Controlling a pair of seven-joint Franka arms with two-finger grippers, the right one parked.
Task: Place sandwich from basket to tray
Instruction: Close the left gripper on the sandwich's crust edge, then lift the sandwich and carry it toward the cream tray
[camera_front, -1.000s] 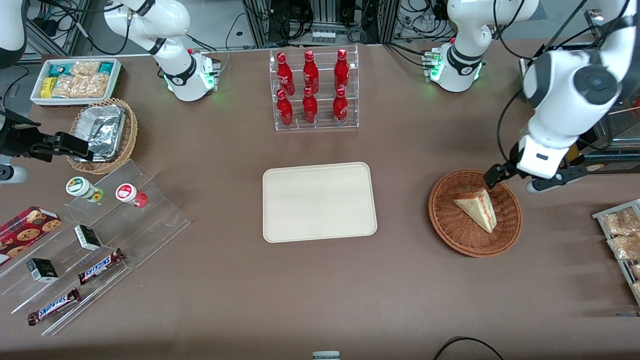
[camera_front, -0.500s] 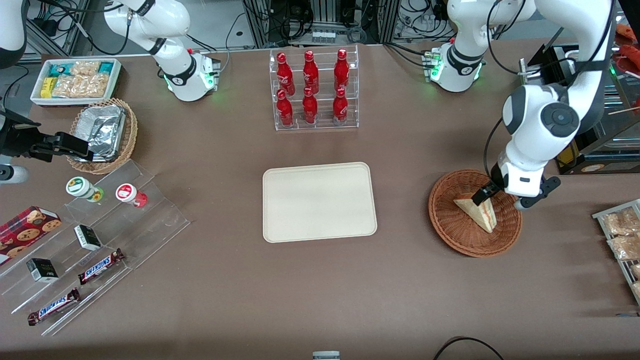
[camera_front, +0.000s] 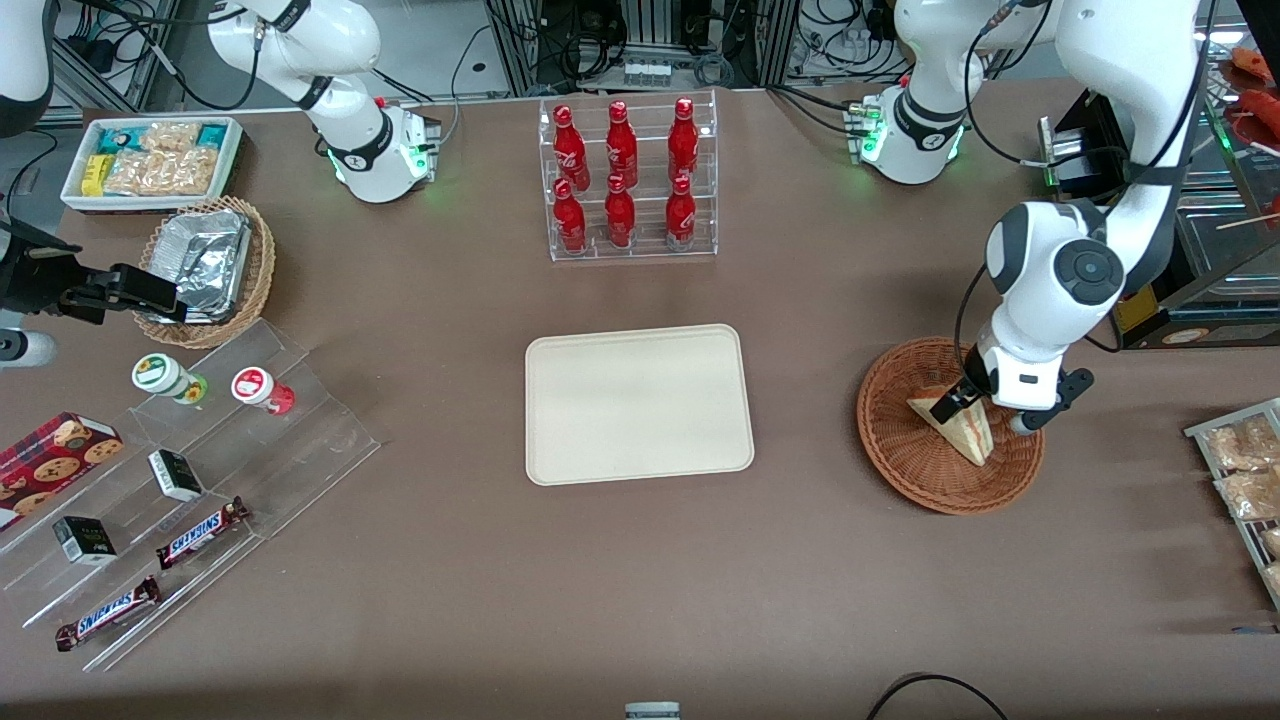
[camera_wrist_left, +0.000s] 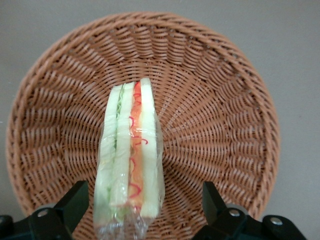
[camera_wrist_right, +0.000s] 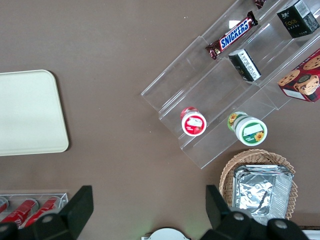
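Counter-level status: the gripper (camera_wrist_left: 142, 210), jaws spread, apparently straddles the sandwich (camera_wrist_left: 131, 155) inside the basket (camera_wrist_left: 225, 100), ungrasped, while the tray (camera_front: 638, 403) at frame centre awaits delivery.

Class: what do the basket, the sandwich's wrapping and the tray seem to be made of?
Basket: woven wicker, matte reddish-brown strands. Sandwich: clear glossy film, probably plastic, crinkled at its end. Tray: smooth matte cream, likely plastic. The gripper straddles the sandwich, open.

Reddish-brown woven basket (camera_wrist_left: 220, 100); pale sandwich (camera_wrist_left: 131, 150) striped green and red; cream tray (camera_front: 638, 403); black-fingered gripper (camera_wrist_left: 142, 205) over the basket, spread either side of the sandwich; brown table (camera_front: 600, 580).
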